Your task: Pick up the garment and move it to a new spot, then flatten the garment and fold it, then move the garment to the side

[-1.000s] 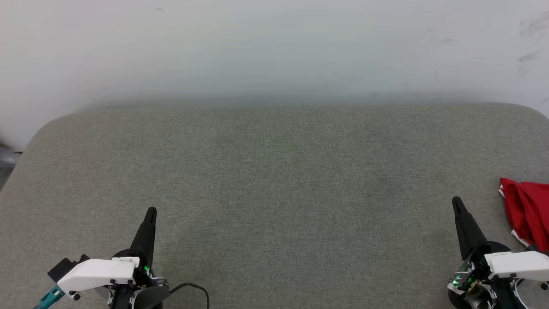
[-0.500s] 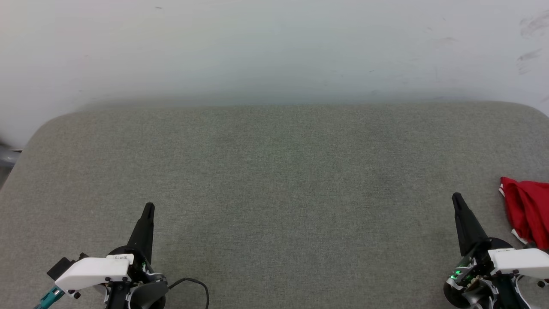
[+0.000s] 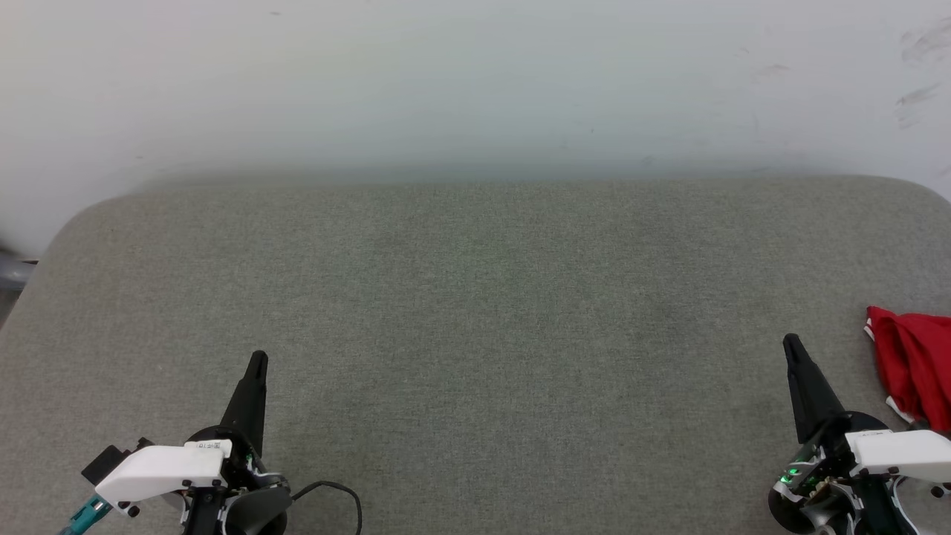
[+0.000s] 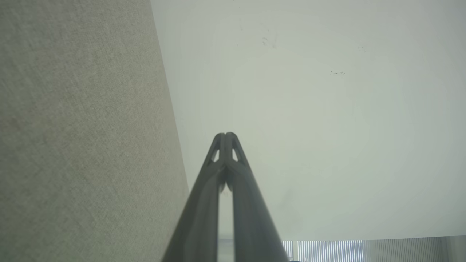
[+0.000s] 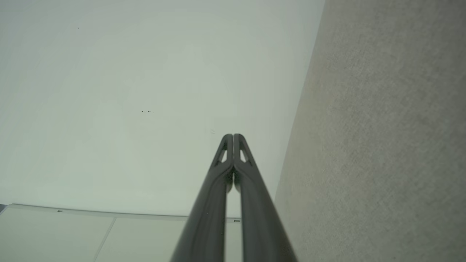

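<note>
The red garment (image 3: 914, 364) runs off the picture's right edge, so its whole shape cannot be seen.

A grey fabric-covered counter (image 3: 475, 297) stands against a scuffed white wall (image 3: 475, 82); a blurred grey object (image 3: 10, 272), perhaps a pipe, shows beyond its left edge.

**Three cameras, one cushion, one wall**

The head camera looks forward and down from above at the grey cushion (image 3: 475, 297) and the white wall (image 3: 475, 74) behind it. The left wrist camera, close behind the left gripper (image 4: 225, 136), looks along it at the wall, cushion at the left. The right wrist camera mirrors this behind the right gripper (image 5: 233, 136). All views share cushion and wall.
</note>
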{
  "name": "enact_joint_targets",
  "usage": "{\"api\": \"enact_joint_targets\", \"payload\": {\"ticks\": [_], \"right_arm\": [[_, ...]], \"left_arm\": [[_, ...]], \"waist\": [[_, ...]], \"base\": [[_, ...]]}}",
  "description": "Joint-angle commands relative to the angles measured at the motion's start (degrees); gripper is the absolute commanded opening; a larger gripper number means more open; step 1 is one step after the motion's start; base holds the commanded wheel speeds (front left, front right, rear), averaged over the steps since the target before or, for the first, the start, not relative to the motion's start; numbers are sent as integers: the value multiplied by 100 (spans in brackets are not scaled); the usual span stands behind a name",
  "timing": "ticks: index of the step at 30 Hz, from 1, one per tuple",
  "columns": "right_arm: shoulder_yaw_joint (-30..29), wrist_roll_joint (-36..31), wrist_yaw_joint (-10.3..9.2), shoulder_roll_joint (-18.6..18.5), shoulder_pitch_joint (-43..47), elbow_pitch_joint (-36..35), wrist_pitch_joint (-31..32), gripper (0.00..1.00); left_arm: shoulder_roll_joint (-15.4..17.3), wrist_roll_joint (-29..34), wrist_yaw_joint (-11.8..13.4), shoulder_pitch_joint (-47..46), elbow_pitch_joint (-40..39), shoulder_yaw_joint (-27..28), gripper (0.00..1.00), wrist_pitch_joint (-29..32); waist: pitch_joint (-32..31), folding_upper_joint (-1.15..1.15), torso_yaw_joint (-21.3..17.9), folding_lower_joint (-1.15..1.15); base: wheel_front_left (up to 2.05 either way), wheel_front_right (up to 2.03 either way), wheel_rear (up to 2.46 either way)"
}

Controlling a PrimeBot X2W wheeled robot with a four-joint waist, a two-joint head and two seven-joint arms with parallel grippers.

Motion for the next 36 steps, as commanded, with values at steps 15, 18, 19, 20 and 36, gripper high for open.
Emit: {"api": "enact_joint_targets", "payload": {"ticks": [15,18,19,20,36], "right_arm": [[-3,17,-2,21,-71,7,6,0],[-2,18,-2,21,-71,7,6,0],[-2,18,-2,21,-71,7,6,0],[-2,18,-2,21,-71,7,6,0],[-1,19,-2,21,-71,7,5,0]], "left_arm": [[-8,2,-12,-50,-25,16,0,16],[-8,2,-12,-50,-25,16,0,16],[-8,2,-12,-50,-25,16,0,16],[-8,2,-12,-50,-25,16,0,16],[-8,2,-12,-49,-25,15,0,15]], "waist": [[0,0,0,0],[0,0,0,0],[0,0,0,0],[0,0,0,0],[0,0,0,0]], "base": [[0,0,0],[0,0,0],[0,0,0],[0,0,0],[0,0,0]]}}
